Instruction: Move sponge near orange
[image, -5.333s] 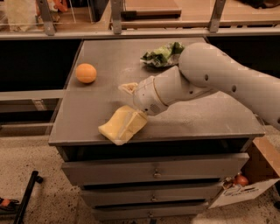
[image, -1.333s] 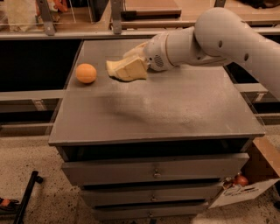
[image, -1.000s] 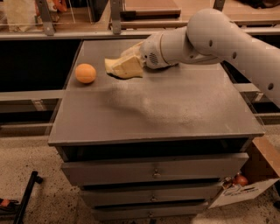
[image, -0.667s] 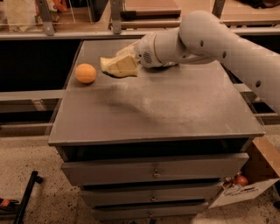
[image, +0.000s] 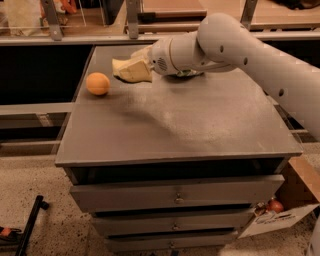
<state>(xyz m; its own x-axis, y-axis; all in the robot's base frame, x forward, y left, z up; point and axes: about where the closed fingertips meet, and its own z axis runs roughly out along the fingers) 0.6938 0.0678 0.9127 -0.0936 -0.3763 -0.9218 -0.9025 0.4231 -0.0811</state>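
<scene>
The orange (image: 98, 83) sits on the grey cabinet top (image: 175, 125) near its left edge. My gripper (image: 139, 61) reaches in from the right over the back left of the top and holds the pale yellow sponge (image: 129, 71). The sponge hangs above the surface, a short way right of the orange and slightly farther back, not touching it. The white arm (image: 235, 45) stretches from the right edge of the view to the gripper.
A green-and-white foil bag (image: 186, 74) lies mostly hidden behind the wrist. The cabinet has drawers (image: 175, 197) below its front edge. A cardboard box (image: 280, 210) stands on the floor at the right. Shelving rails (image: 75, 37) run behind the top.
The gripper carried the sponge from the front middle of the top up and to the back left. Over the last second it kept sliding left, closer to the orange.
</scene>
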